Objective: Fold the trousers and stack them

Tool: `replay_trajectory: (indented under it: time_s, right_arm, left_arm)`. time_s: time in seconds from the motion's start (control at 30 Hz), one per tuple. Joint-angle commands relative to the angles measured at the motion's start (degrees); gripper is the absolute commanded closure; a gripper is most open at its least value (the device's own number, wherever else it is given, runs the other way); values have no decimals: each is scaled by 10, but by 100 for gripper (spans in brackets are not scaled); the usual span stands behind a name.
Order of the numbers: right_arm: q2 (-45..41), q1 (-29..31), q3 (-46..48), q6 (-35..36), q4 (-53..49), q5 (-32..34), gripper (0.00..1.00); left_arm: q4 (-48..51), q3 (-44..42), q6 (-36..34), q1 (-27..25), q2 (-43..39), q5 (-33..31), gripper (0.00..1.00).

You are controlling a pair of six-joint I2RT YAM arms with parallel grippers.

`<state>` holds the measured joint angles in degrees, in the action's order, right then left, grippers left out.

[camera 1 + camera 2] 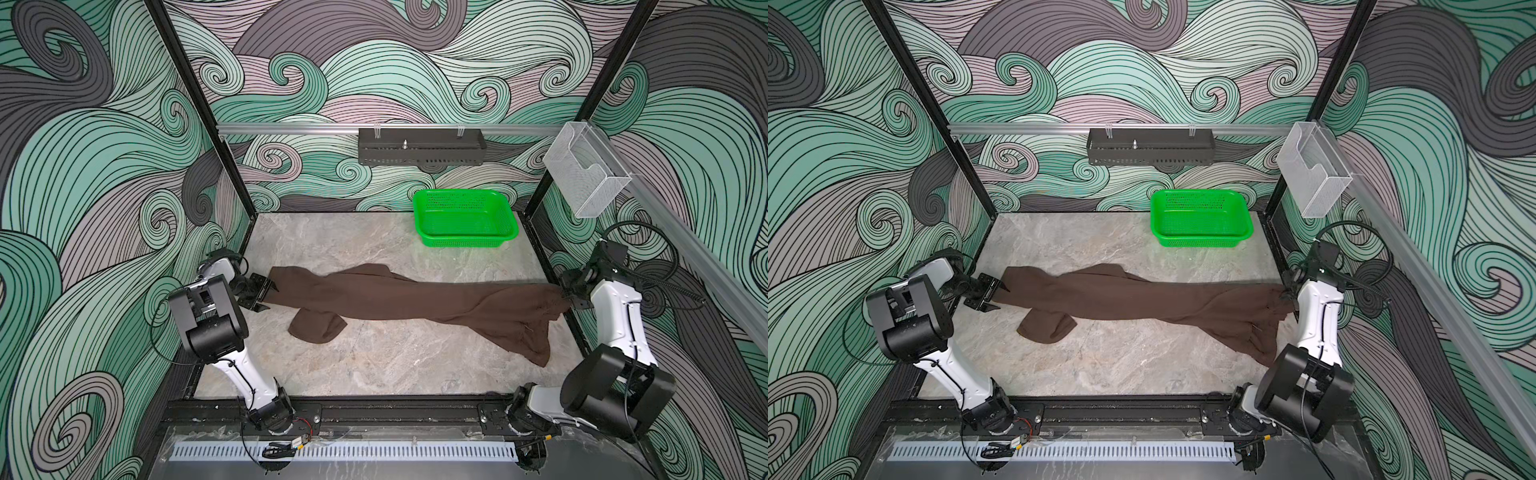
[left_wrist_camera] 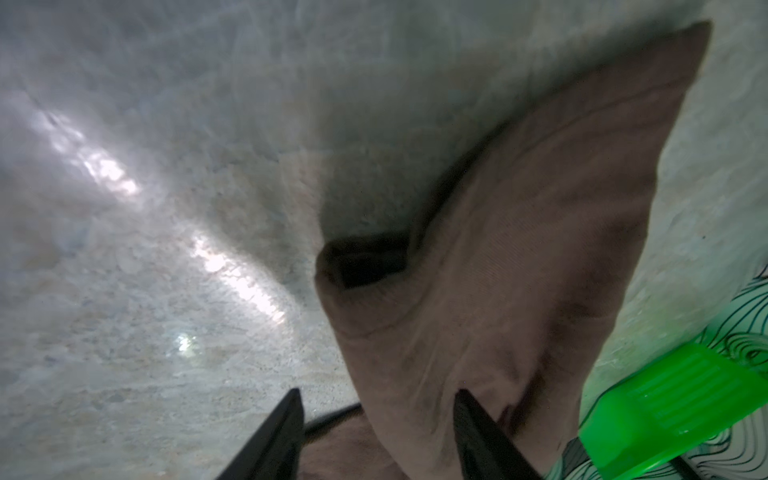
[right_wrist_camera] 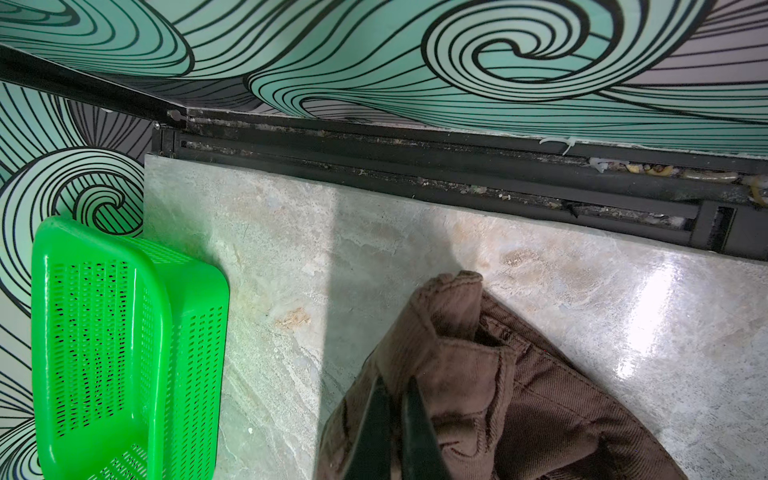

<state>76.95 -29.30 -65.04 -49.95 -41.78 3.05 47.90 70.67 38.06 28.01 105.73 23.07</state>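
The left gripper (image 2: 376, 392) has its jaws apart. In the left wrist view the hem of one trouser leg (image 2: 415, 415) lies ahead of the open fingertips, not between the fingers, so a grip on the cloth cannot be confirmed. The right gripper (image 3: 395, 386) has its jaws together, clamped on the bunched waistband (image 3: 453, 332) at the right edge of the marble-pattern table (image 1: 332, 245). Between the two grippers, the dark brown trousers (image 1: 395, 297) lie stretched across the table, with the long axis running left to right: leg hem at the left jaws, waist at the right jaws. The second leg (image 1: 318, 326) is curled back toward the front edge, short of the left gripper and nearer the left arm than the right. A loose fold near the waist end (image 1: 536, 345) trails toward the front. The green perforated basket (image 1: 463, 242) stands at the back right, well apart from the cloth and nearer the right arm. In judgement, the coming move depends on the hem lying directly ahead of the left jaws, in line with the garment's long axis. The left jaws would need to close on it before both ends can be carried together.
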Motion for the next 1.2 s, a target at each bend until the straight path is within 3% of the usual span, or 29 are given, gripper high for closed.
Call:
replay_trajectory:
  time_s: [0.0,0.07,0.17,0.4,0.7,0.9,1.0,1.17]
  right_arm:
    - [-12,4,3,-2,2,3,100]
    - [-12,4,4,-1,1,5,100]
    - [-18,4,4,-1,-2,6,100]
    - [-50,-8,-11,-2,-28,-3,100]
    - [-166,-40,-10,-3,-105,16,100]
    - [-209,-35,-7,1,-134,44,100]
    - [-177,-36,-11,2,-116,27,100]
    - [-59,-10,-62,4,-87,23,100]
  left_arm:
    - [-25,1,17,1,20,11,61]
    - [-31,7,22,1,26,17,81]
    - [-17,32,20,0,20,23,100]
    - [57,98,7,42,-109,32,100]
    - [182,164,-27,203,-280,29,100]
    - [189,156,-34,205,-303,24,100]
    - [174,150,-33,199,-272,42,100]
    - [162,174,-25,144,-185,11,100]
